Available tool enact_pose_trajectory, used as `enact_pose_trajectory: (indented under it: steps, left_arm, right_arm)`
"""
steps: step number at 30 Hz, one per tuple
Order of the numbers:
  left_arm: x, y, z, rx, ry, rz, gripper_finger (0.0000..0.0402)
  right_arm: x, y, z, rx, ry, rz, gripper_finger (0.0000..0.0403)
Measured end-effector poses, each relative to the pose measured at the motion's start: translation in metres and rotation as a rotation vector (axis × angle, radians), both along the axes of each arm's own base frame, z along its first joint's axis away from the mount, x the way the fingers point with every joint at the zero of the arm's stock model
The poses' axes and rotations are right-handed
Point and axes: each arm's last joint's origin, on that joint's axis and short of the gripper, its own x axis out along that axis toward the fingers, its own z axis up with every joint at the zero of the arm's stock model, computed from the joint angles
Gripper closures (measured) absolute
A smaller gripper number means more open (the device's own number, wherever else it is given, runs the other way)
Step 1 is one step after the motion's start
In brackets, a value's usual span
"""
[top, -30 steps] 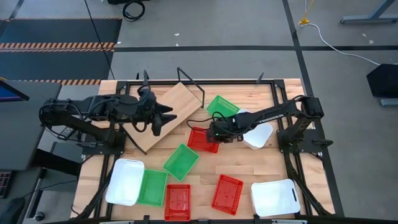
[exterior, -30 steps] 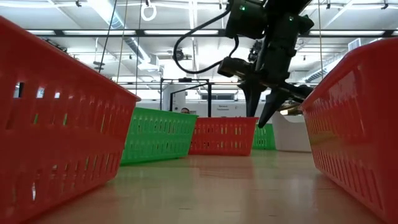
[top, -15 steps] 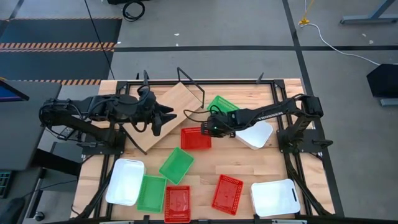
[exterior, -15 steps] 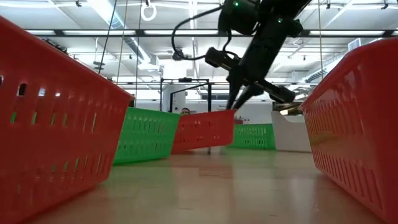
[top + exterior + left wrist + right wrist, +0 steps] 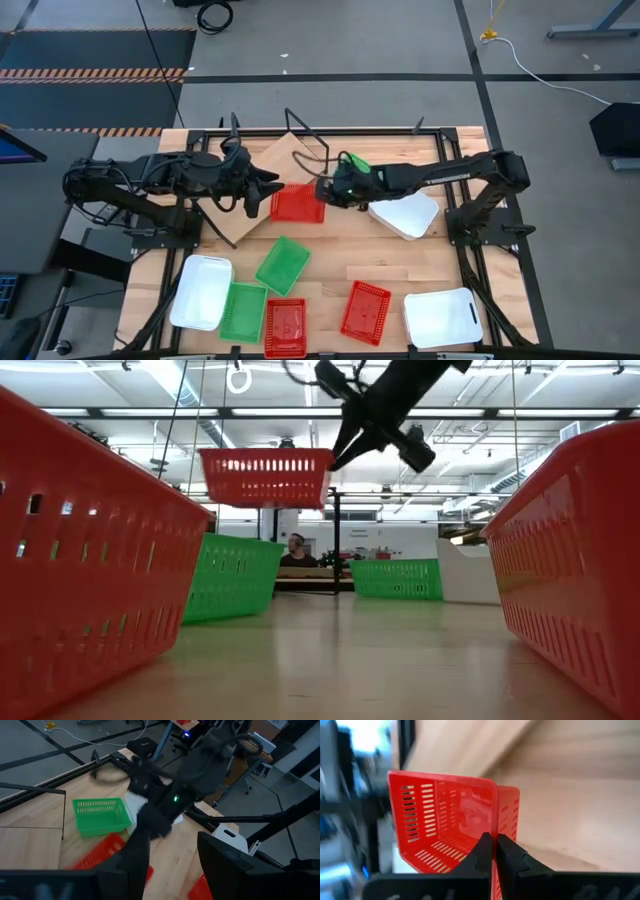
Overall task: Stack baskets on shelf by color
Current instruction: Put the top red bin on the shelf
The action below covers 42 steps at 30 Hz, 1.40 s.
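Note:
My right gripper [image 5: 322, 192] [image 5: 336, 459] is shut on a red mesh basket [image 5: 297, 203] [image 5: 265, 476], which is in the air beside the near-right long side of the shelf [image 5: 268, 178], a light-wood plank lying askew with black wire ends. My left gripper [image 5: 264, 192] [image 5: 172, 860] is open above the plank, its fingers pointing at the red basket. A green basket [image 5: 357, 165] [image 5: 98, 815] and a white one [image 5: 405, 215] rest on their bottoms, the green one behind the right arm and the white one just in front of it. My right gripper pinches the red basket's right end wall [image 5: 496, 820] at its rim, one finger [image 5: 481, 852] inside the basket and one outside. The fingers come slanting down from the table's right. The basket is lifted clear of the table and hangs roughly level, open side up.
On the near half of the table lie a green basket [image 5: 283, 264], a white [image 5: 200, 292] and a green [image 5: 243, 311] side by side, two red ones [image 5: 285, 326] [image 5: 365, 312] and a white one [image 5: 442, 317]. A person [image 5: 295, 547] sits far behind.
My right gripper has lifted the red basket off the table and carried it up and toward the table's left and far side, to the shelf. The basket first tipped up at the held end, then came clear and levelled out.

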Motion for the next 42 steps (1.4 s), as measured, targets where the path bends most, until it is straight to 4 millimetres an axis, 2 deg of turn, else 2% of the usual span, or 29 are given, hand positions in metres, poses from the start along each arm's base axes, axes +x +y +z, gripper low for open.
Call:
enact_pose_trajectory:
  steps: [3, 7, 16, 24, 28, 35, 42]
  left_arm:
    - [0.000, 0.000, 0.000, 0.000, 0.000, 0.000, 0.0228]
    - [0.000, 0.001, 0.000, 0.001, -0.004, 0.010, 0.0230]
    - [0.001, 0.000, 0.003, -0.003, -0.036, 0.005, 0.0229]
    - [0.000, -0.002, 0.006, -0.006, -0.057, -0.006, 0.0230]
    - [-0.002, -0.002, 0.008, -0.012, -0.069, -0.019, 0.0230]
    - [-0.004, -0.002, 0.010, -0.017, -0.087, -0.024, 0.0230]
    - [-0.004, -0.003, 0.014, -0.022, -0.122, -0.024, 0.0230]
  right_arm:
    - [-0.003, -0.012, 0.002, -0.008, -0.029, -0.185, 0.0392]
    - [0.000, -0.030, -0.006, 0.018, -0.039, -0.319, 0.0392]
    - [0.033, -0.047, -0.033, 0.094, -0.222, -0.478, 0.0392]
    - [0.050, -0.039, -0.065, 0.174, -0.227, -0.520, 0.0389]
    - [0.053, -0.042, -0.069, 0.170, -0.263, -0.556, 0.0384]
    - [0.052, -0.060, -0.067, 0.124, -0.275, -0.569, 0.0383]
    - [0.050, -0.073, -0.067, 0.118, -0.254, -0.528, 0.0355]
